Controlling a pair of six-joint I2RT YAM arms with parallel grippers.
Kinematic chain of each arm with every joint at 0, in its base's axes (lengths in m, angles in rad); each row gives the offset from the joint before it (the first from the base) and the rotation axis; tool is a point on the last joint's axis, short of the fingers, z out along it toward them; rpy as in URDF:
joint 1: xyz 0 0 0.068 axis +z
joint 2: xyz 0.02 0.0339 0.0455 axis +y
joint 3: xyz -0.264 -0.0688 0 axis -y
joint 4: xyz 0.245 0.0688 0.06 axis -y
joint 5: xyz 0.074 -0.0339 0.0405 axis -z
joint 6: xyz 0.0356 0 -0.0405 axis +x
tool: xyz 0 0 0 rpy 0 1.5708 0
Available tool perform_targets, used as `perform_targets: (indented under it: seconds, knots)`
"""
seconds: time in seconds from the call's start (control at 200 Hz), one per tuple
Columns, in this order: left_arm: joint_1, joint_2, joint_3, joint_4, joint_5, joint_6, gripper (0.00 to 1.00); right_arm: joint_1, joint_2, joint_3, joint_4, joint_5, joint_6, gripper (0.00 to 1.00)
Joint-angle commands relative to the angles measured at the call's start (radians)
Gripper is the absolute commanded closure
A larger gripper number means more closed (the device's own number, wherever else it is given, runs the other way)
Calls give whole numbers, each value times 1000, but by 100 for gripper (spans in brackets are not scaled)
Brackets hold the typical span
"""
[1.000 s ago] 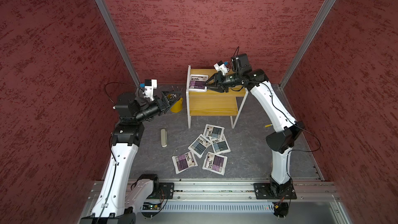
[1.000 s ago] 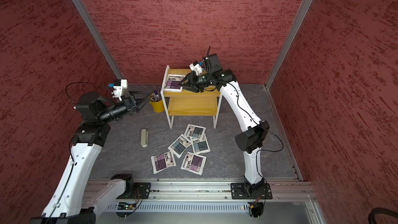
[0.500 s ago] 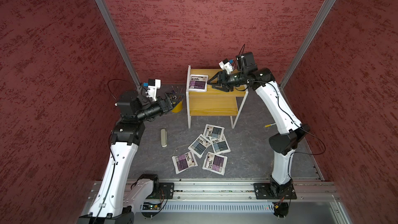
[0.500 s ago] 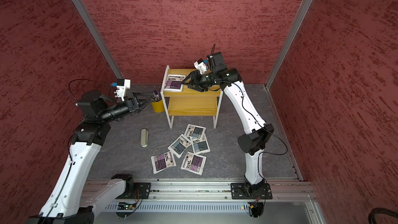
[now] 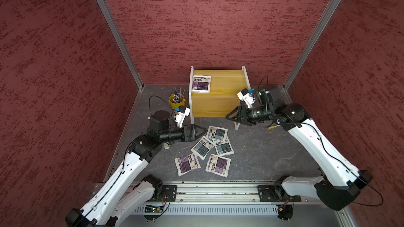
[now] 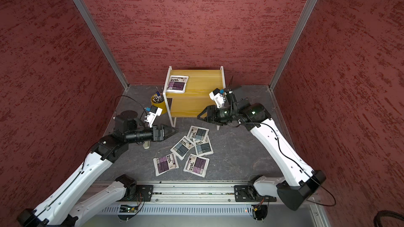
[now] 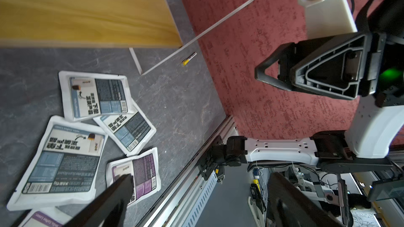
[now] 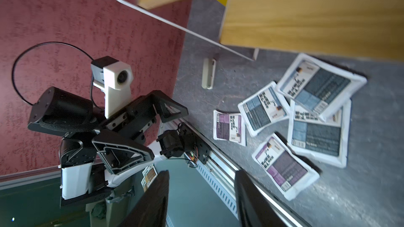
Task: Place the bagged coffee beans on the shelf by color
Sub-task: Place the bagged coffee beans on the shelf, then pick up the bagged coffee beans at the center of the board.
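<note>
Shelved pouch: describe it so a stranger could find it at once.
Find the yellow shelf against the back wall. On its top board lies one purple-labelled pouch. It alone is off the floor.

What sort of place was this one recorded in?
Probably a lab test cell: red panel walls enclose a grey tabletop; the left arm and right arm mount on an aluminium rail.

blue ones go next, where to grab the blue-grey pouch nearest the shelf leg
I'd pinch the blue-grey pouch by its white sealed border on the edge facing the shelf, coming from above: it lies flat, uncovered, and that edge is free.
</note>
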Motion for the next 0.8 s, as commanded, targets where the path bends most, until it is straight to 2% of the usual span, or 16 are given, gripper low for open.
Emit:
perform_targets:
  seconds: [0.0, 0.135, 0.286, 0.376, 0.521, 0.796]
  knots:
    - [-56, -28, -103, 81, -76, -18, 0, 31, -67, -184, 68, 96, 33, 48]
    - [-171, -31, -257, 163, -165, -64, 0, 43, -112, -395, 82, 135, 25, 49]
    - [-329, -8, -393, 291, -267, -144, 0, 48, -99, -589, 212, 108, 42, 49]
    - [-394, 19, -454, 359, -309, -175, 0, 54, -76, -662, 301, 85, 51, 49]
    - [-451, 67, -509, 442, -320, -217, 0, 60, -30, -733, 413, 64, 59, 49]
    - [-476, 193, -505, 519, -268, -232, 0, 63, 103, -816, 593, 29, 90, 48]
